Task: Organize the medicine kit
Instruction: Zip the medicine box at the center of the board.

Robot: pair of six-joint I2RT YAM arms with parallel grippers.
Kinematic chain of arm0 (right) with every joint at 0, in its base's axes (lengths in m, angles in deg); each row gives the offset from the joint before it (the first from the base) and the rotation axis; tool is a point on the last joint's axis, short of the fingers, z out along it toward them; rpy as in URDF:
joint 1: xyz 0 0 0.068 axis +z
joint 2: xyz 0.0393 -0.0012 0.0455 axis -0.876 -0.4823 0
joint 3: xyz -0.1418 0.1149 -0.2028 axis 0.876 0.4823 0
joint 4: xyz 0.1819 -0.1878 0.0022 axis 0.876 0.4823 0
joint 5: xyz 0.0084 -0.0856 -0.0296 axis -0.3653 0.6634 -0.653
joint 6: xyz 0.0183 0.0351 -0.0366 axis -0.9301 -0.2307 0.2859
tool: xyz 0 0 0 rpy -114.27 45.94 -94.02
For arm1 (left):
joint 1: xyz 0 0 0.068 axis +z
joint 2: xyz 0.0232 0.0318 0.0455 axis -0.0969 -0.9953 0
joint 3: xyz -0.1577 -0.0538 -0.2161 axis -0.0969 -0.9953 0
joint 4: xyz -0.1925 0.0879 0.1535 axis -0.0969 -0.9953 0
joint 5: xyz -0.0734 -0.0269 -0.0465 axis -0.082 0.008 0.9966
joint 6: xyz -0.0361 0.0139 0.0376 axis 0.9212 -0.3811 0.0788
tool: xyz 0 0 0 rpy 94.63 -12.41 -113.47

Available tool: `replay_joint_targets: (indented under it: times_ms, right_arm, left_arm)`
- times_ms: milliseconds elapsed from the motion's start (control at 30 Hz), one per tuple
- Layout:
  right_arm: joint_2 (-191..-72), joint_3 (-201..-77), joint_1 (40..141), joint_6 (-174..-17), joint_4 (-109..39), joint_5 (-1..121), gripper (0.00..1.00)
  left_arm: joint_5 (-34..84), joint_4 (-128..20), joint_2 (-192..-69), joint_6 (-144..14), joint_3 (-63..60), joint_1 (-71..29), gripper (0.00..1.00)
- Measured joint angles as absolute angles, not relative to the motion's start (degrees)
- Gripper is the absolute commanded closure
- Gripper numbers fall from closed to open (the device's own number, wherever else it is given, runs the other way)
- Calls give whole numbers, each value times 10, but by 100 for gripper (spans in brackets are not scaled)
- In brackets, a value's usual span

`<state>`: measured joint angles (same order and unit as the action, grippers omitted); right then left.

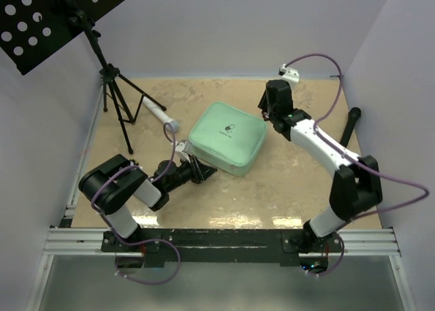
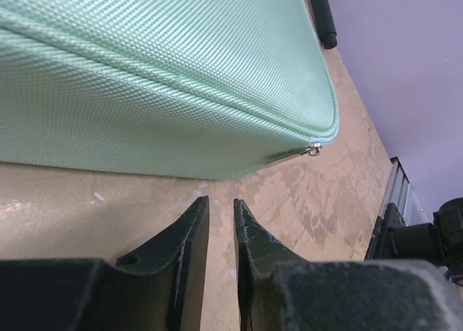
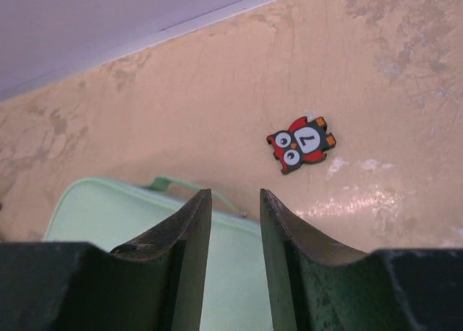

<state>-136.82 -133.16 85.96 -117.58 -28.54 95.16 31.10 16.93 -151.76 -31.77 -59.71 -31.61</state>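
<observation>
The mint-green medicine kit [image 1: 226,138] lies shut on the table's middle, its pill logo facing up. My left gripper [image 1: 202,172] sits low at the kit's near-left edge. In the left wrist view the kit's side [image 2: 145,78] and its zip pull [image 2: 313,149] fill the top, and the left gripper [image 2: 221,201] stands narrowly open with only bare table in the gap. My right gripper [image 1: 270,113] hovers over the kit's far-right corner. In the right wrist view it [image 3: 235,194] is open over the kit's edge [image 3: 101,215], empty, with a green strap [image 3: 177,183] just beyond.
A small black-and-red owl gadget [image 3: 302,143] lies on the table past the kit's corner. A white-and-grey cylinder [image 1: 160,112] rests at the back left beside a black tripod stand [image 1: 115,87]. A black rod [image 1: 350,124] leans at the right wall.
</observation>
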Motion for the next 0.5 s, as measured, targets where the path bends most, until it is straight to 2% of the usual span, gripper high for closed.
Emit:
replay_joint_targets:
  times_ms: [100, 267, 367, 500]
  right_arm:
    - [-1457, -1372, 839, -1172, -298, 950, 64]
    - [-1556, -1402, 828, -1163, -278, 937, 63]
    - [-1569, -1403, 829, -1157, -269, 927, 63]
    - [-1565, -1402, 833, -1152, -272, 907, 63]
  left_arm:
    - [299, 173, -1518, -316, -608, -312, 76]
    - [282, 171, -1518, -307, -629, -302, 56]
    - [275, 172, -1518, -302, -629, -295, 50]
    - [273, 172, -1518, -302, -627, -292, 48]
